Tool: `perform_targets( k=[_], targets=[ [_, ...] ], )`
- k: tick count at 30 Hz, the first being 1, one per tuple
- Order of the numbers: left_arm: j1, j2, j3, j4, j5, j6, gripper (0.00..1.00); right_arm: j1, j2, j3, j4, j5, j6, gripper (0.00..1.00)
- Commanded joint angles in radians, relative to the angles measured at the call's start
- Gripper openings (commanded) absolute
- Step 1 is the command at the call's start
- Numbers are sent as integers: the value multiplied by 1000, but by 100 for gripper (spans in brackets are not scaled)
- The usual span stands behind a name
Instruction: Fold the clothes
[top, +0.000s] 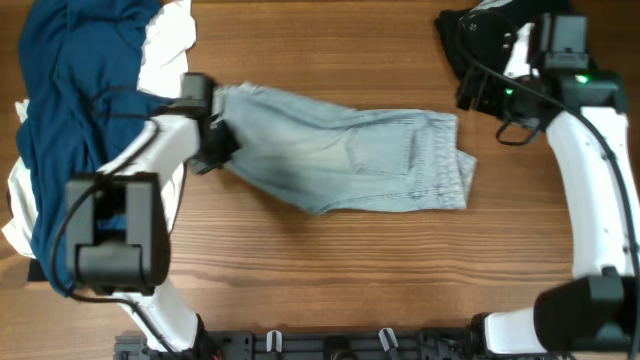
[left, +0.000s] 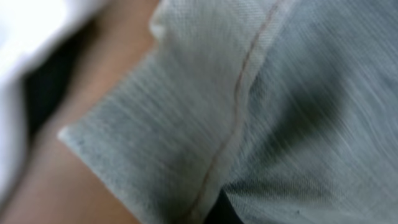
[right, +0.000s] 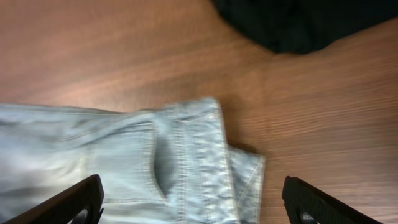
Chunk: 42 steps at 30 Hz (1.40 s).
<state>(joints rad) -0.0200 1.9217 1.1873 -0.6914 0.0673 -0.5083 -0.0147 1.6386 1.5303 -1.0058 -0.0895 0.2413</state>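
The pale-blue denim shorts (top: 350, 155) lie folded across the middle of the table, waistband to the right. My left gripper (top: 214, 146) is at their left end, and the cloth looks pinched in it. The left wrist view is blurred and filled with the shorts' hem and seam (left: 236, 106), which hide the fingers. My right gripper (top: 478, 95) is wide open and empty, hovering above the waistband end of the shorts (right: 186, 162); both its fingertips show at the bottom of the right wrist view (right: 196, 205).
A dark-blue garment (top: 70, 100) lies heaped over white garments (top: 165, 45) at the table's left edge, close beside my left arm. A black garment (top: 475, 35) lies at the back right, behind my right gripper; it also shows in the right wrist view (right: 298, 22).
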Motion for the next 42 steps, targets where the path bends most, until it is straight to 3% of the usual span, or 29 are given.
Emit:
perform_targets(
  k=[1,4,8,15,17,20,21,24,26,28,29,32,33,38,42],
  targets=[
    [116,45,-60,-214,85,-43,4,76,131,-1,19,-16,14,93],
    [130,45,-60,-319,86,35,5,125,216,-1,31,-17,23,95],
    [110,45,-60,-393,85,60,16,163,308,-1,79,-23,-6,97],
    [74,-5,-60,-343,81,59,24,119,417,-1,228,-24,-88,98],
    [75,-66,-60,-325,69,60,28,99,436,-1,265,-104,-158,96],
    [75,-186,-60,-296,55,60,47,92,454,-1,286,-182,-217,83],
    [75,-233,-60,-287,47,60,64,93,460,-1,288,-185,-232,79],
    [75,-372,-60,-258,4,60,85,94,481,-1,282,-253,-291,75],
    [75,-459,-60,-241,-23,60,96,94,499,-1,274,-254,-290,75],
    [75,-518,-60,-224,-32,60,100,94,513,-3,266,-267,-291,72],
    [75,-554,-60,-208,-35,60,100,94,516,-13,270,-272,-290,67],
    [75,-594,-60,-177,-43,60,99,94,516,-20,274,-264,-270,17],
    [75,-594,-60,-171,-43,60,99,93,516,-20,277,-255,-246,6],
    [75,-591,-60,-172,-43,60,96,83,431,-4,200,-228,-160,4],
    [75,-591,-60,-156,-43,60,96,26,244,-3,-51,-209,-68,4]
  ],
)
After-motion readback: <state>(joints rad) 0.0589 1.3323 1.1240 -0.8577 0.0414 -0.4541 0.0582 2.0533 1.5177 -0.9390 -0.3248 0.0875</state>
